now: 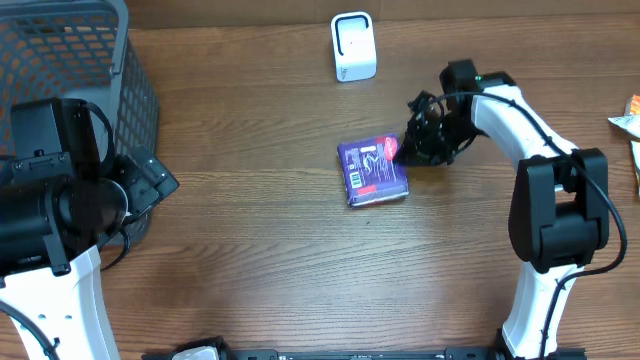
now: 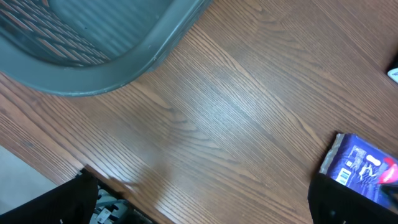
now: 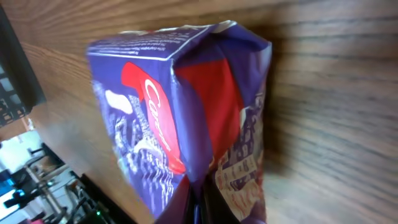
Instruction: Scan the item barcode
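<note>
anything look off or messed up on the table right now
Only the purple packet: it lies slightly askew, and its wrapper is creased and bunched at the end where the right gripper is shut on it. That looks like a pinch, not a tear. Nothing has spilled, and the white scanner stands upright.

Brown wood-grain table (image 1: 250,260), grey mesh basket (image 1: 70,50), soft glare

Your right wrist view is blurred: the purple packet (image 3: 180,118) fills it, print unreadable, lower end cut off. Overhead, its barcode (image 1: 354,181) is too small to read; grey basket (image 1: 60,60) runs off the corner.
</note>
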